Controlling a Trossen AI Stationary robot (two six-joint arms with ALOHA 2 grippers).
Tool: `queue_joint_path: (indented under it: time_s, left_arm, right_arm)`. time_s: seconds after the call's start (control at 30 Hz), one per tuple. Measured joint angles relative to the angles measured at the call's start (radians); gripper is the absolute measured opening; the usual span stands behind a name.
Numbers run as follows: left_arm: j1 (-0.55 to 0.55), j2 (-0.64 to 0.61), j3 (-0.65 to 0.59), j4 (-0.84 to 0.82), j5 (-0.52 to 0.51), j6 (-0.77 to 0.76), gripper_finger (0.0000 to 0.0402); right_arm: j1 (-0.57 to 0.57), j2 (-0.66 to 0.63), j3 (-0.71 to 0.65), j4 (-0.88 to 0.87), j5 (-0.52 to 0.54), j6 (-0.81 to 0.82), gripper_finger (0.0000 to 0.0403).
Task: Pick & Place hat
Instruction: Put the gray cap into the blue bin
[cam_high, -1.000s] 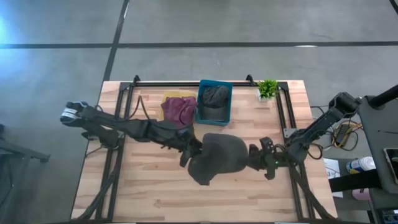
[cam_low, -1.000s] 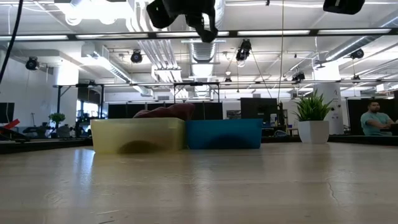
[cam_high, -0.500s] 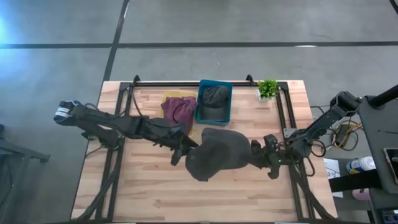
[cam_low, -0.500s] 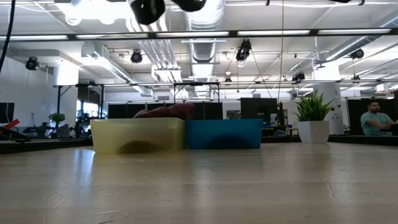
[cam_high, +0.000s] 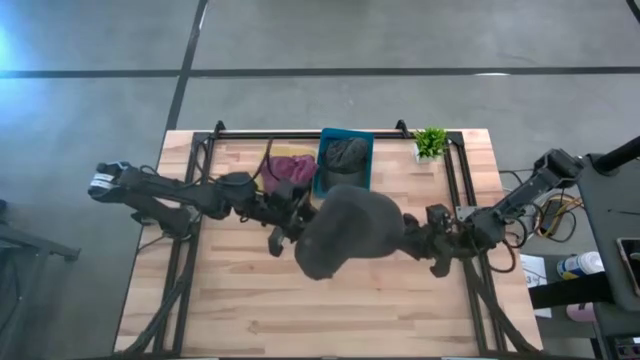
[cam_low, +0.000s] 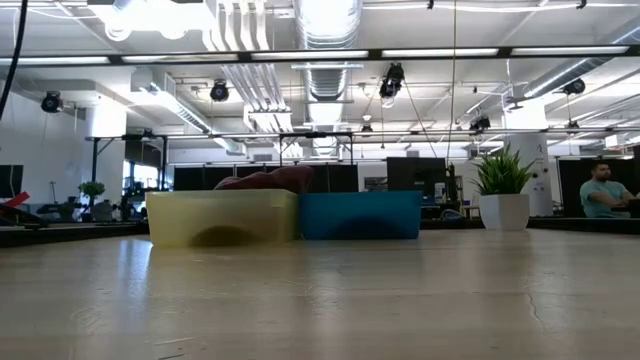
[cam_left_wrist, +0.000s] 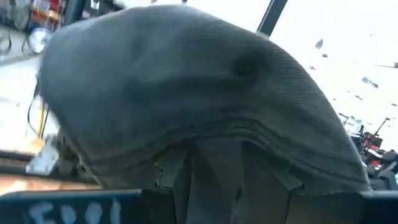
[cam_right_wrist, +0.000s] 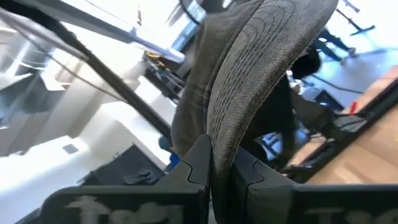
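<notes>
From above, we find the dark grey hat (cam_high: 345, 232) held over the middle of the table (cam_high: 230, 320), stretched between the left gripper (cam_high: 292, 226) and the right gripper (cam_high: 412, 238); against a second ago it has drifted toward the blue bin (cam_high: 345, 165), and both arms have risen. We judge the carry well advanced, with placement still to come. The blue bin already holds a grey knitted item, and a maroon cloth (cam_high: 288, 168) lies in the yellow bin beside it; a small potted plant (cam_high: 430, 141) stands at the far corner. At table height, the arm parts seen overhead a second ago have left the picture; only the yellow bin (cam_low: 222, 218), blue bin (cam_low: 360, 214) and plant (cam_low: 500, 192) show, so the hat is clear of the surface. The left wrist view shows the hat (cam_left_wrist: 186, 99) as a soft dome of finely ribbed fabric, its crown edge clamped in the fingers. The right wrist view shows the stitched brim edge (cam_right_wrist: 249, 93) pinched between closed fingers.
</notes>
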Motion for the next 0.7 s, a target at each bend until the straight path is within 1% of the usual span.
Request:
queue_joint_path:
  time_s: [0.07,0.13,0.2,0.27,0.37,0.47,0.57,0.7]
  left_arm:
    - [0.010,0.005,0.000,0.031,0.012,0.020,0.0133]
    - [0.031,0.012,0.000,0.065,0.054,0.024,0.0133]
    - [0.060,0.015,0.000,0.099,0.131,0.022,0.0133]
    - [0.093,0.015,0.000,0.137,0.210,-0.004,0.0133]
    - [0.149,0.012,0.001,0.195,0.343,-0.098,0.0133]
    - [0.197,0.011,0.002,0.222,0.454,-0.163,0.0133]
    - [0.229,0.011,0.002,0.223,0.516,-0.195,0.0133]
    - [0.259,0.011,0.002,0.239,0.574,-0.209,0.0133]
  right_arm:
    - [-0.029,0.003,0.020,-0.056,-0.013,0.030,0.0013]
    - [-0.056,0.013,0.045,-0.130,-0.037,0.074,0.0013]
    - [-0.072,0.029,0.075,-0.185,-0.039,0.091,0.0013]
    - [-0.082,0.038,0.095,-0.221,-0.020,0.085,0.0013]
    - [-0.101,0.041,0.112,-0.228,0.035,0.097,0.0013]
    - [-0.126,0.041,0.120,-0.250,0.038,0.102,0.0013]
    - [-0.151,0.055,0.119,-0.248,0.042,0.151,0.0013]
    - [-0.186,0.105,0.119,-0.247,0.041,0.210,0.0013]
